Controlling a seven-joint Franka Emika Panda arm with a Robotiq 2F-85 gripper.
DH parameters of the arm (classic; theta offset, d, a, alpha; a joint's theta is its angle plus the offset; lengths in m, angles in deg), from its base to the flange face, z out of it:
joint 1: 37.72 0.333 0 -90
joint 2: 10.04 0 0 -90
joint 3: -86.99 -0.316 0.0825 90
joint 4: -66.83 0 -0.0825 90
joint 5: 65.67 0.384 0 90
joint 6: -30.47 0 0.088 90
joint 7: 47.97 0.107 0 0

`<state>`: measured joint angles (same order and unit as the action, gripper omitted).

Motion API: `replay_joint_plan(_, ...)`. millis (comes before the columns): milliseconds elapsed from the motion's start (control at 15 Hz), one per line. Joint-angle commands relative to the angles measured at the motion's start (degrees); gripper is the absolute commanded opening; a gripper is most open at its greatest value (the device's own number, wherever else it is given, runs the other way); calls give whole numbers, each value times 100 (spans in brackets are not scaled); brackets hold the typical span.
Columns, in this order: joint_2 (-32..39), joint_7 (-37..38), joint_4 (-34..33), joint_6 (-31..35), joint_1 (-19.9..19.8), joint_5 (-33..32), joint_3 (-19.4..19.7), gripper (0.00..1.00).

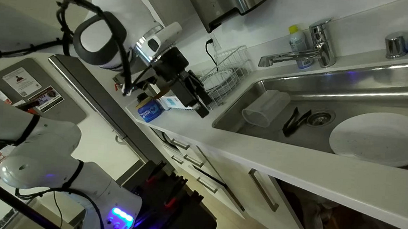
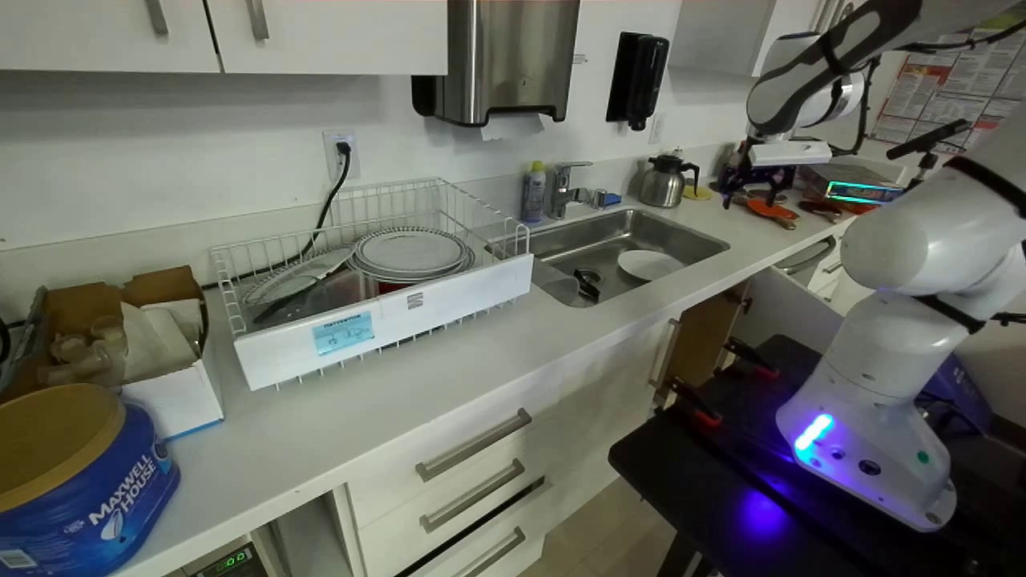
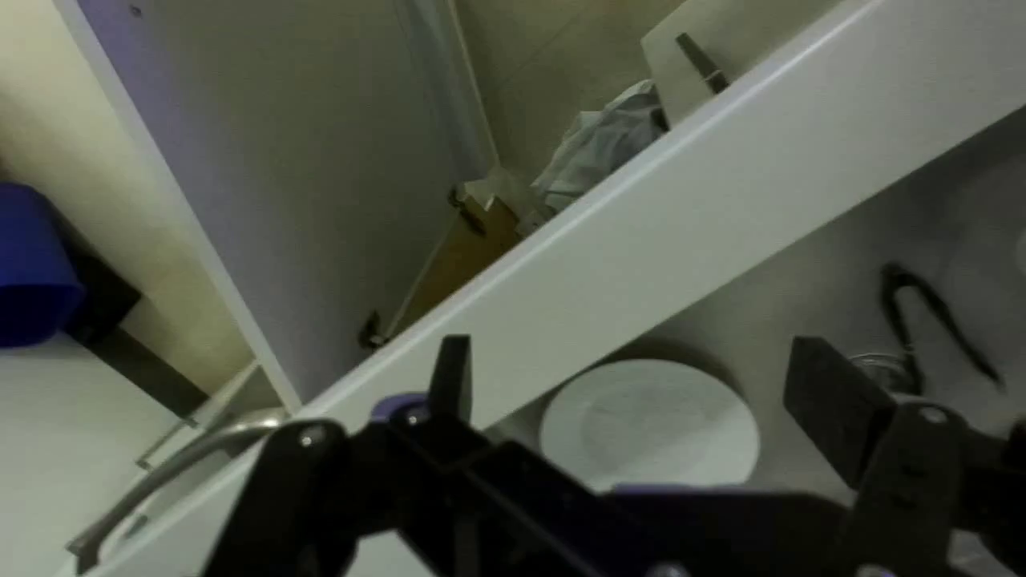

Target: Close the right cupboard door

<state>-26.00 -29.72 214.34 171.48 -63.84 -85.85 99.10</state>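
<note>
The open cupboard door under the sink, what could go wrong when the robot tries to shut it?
The gripper is higher than the counter, so it might bump the edge coming down. If it pushes the door on its inner side, the door may swing wider instead of shutting. And the crumpled bags inside might get pinched; I can't tell if they stick out past the front.
</note>
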Motion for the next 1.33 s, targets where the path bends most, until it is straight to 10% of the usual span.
replay_joint_plan(0, 463, 800, 45, 598, -646, -772, 342, 100)
replay_joint_plan(200, 870, 2026, -48, 896, -1155, -1994, 446, 100)
replay_joint_plan(667, 870, 1827, -29, 815, -1003, -1894, 597, 100)
replay_joint_plan(1267, 2579, 1203, -778, 2219, -1154, 1000, 1685, 100)
